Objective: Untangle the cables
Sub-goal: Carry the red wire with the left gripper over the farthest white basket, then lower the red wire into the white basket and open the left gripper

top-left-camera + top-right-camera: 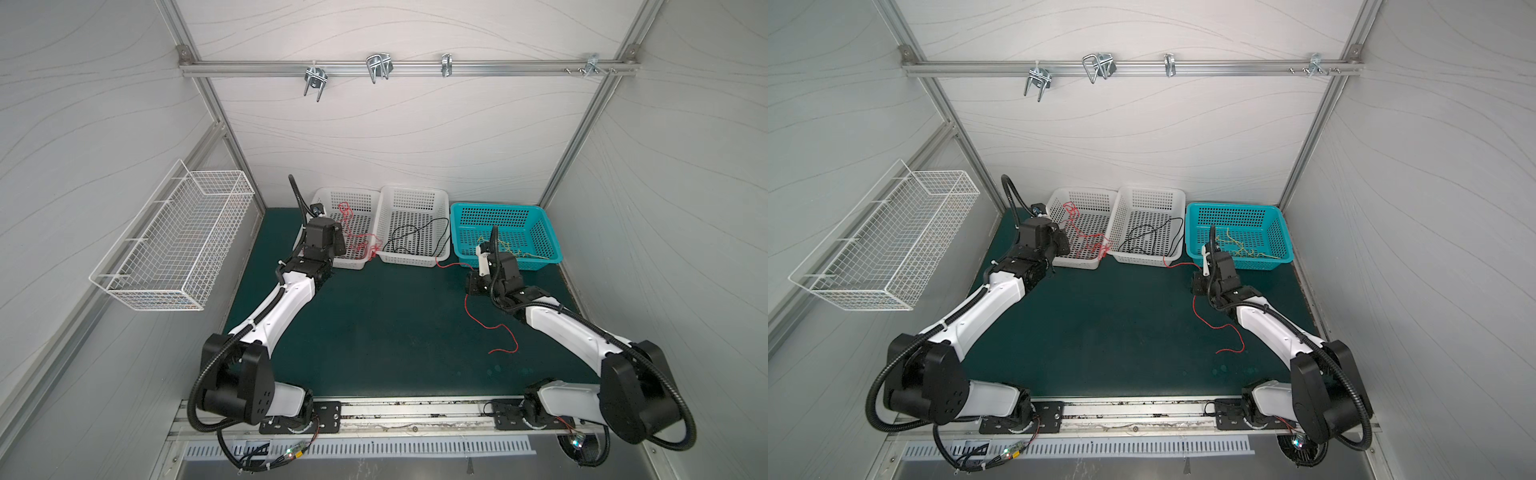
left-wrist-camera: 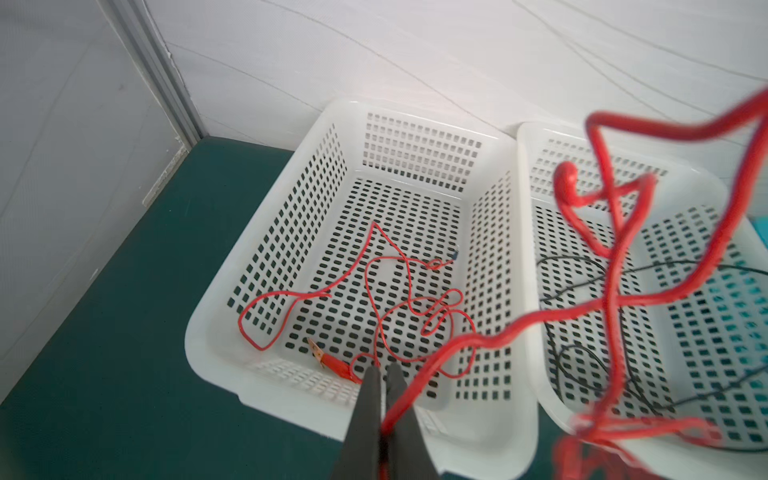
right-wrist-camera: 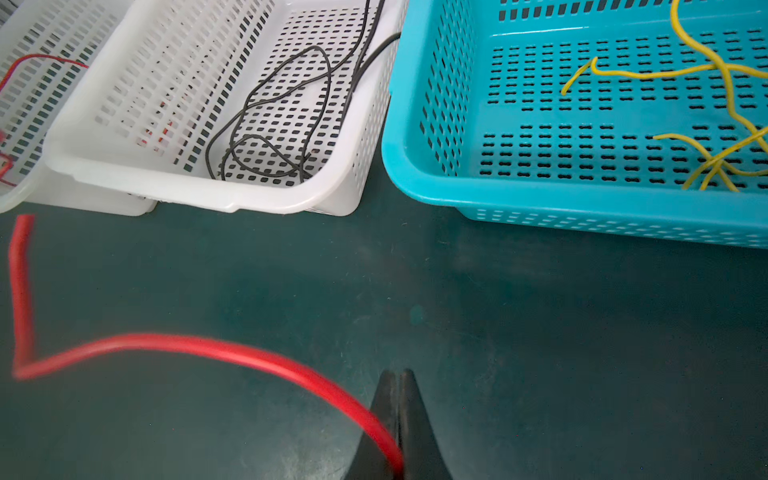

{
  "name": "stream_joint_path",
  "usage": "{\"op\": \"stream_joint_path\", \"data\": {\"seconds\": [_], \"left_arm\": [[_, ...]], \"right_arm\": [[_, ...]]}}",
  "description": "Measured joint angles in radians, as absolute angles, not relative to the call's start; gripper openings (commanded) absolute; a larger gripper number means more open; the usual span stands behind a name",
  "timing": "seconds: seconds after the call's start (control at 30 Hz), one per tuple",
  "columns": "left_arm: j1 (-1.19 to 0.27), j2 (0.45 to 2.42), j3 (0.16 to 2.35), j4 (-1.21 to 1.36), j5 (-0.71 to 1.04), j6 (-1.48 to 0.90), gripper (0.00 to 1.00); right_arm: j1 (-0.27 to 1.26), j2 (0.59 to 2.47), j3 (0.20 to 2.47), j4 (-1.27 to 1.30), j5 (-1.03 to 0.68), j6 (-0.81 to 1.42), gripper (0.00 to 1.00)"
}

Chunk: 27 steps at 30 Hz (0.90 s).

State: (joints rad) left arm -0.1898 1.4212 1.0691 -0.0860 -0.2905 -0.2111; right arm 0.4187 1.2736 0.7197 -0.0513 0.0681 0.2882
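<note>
A red cable [image 2: 515, 328] is being pinched between the closed jaws of the left gripper [image 2: 384, 374], which is being held over the near edge of the left white basket [image 2: 216, 332]. Another red cable [image 2: 374, 286], with a red clip at its end, is lying loose on that basket's floor. A black cable [image 3: 274, 120] is lying coiled in the middle white basket [image 3: 124, 166], and yellow cables [image 3: 706, 137] are lying in the teal basket [image 3: 540, 199]. The right gripper [image 3: 399, 386] is being kept closed on a red cable [image 3: 199, 345], low over the green mat [image 3: 540, 353]. This strand is being trailed across the mat in both top views [image 1: 494, 328].
</note>
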Motion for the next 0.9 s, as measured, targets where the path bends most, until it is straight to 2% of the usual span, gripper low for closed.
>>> {"op": "stream_joint_path", "data": {"seconds": [0.23,0.53,0.6,0.73,0.83,0.9], "left_arm": [[-0.108,1.623,1.24,-0.105,-0.29,-0.205,0.0],[-0.092,1.89,1.442,-0.163,-0.266,-0.236,0.0],[-0.093,1.919,1.442,-0.179,-0.255,-0.249,0.09],[-0.094,1.939,1.442,-0.198,-0.237,-0.27,0.42],[-0.096,1.939,1.442,-0.192,-0.228,-0.265,0.56],[-0.101,1.939,1.442,-0.195,-0.229,-0.251,0.62]], "right_arm": [[0.429,1.274,0.719,-0.051,0.066,0.289,0.0],[0.454,1.292,0.722,-0.051,0.065,0.289,0.0],[0.459,1.308,0.73,-0.051,0.065,0.289,0.0],[0.468,1.344,0.751,-0.049,0.064,0.288,0.0],[0.471,1.377,0.775,-0.046,0.059,0.287,0.0],[0.472,1.396,0.79,-0.038,0.054,0.283,0.0]]}}
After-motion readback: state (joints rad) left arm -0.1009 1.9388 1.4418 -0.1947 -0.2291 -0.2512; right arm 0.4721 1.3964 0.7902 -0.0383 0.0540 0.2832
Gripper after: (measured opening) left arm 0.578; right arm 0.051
